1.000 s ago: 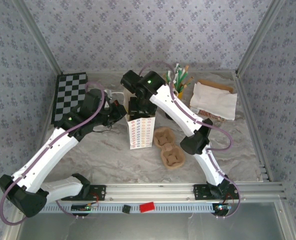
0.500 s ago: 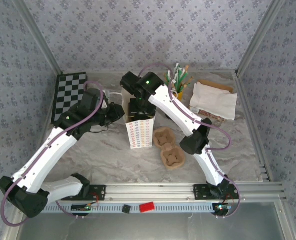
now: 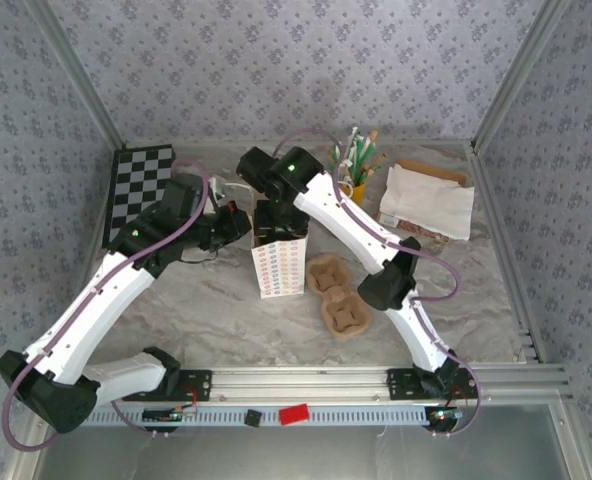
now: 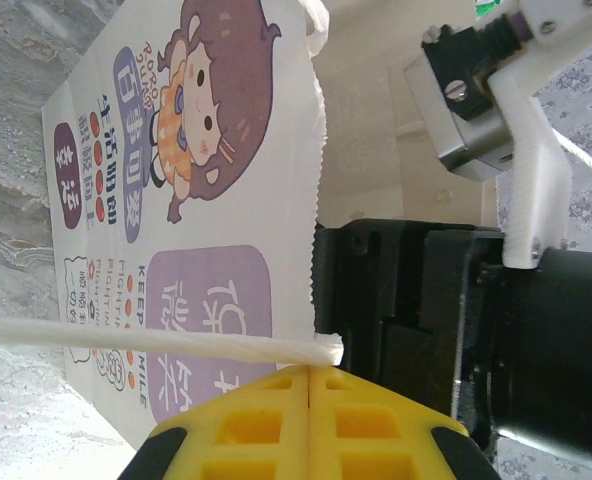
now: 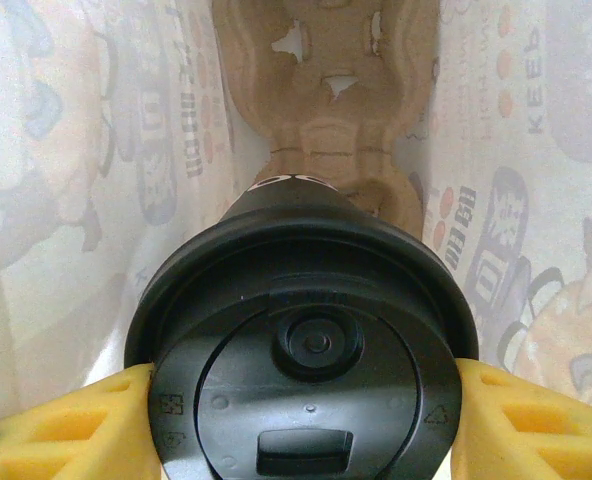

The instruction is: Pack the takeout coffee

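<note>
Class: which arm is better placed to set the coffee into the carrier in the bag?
Right: the right gripper grips the lidded cup inside the bag, above the carrier. The left gripper is shut on the bag's handle.

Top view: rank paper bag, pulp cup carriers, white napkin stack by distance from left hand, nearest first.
1. Paper bag: at the left hand, which pinches its handle.
2. Pulp cup carriers: right of the bag.
3. White napkin stack: far right, back.
</note>
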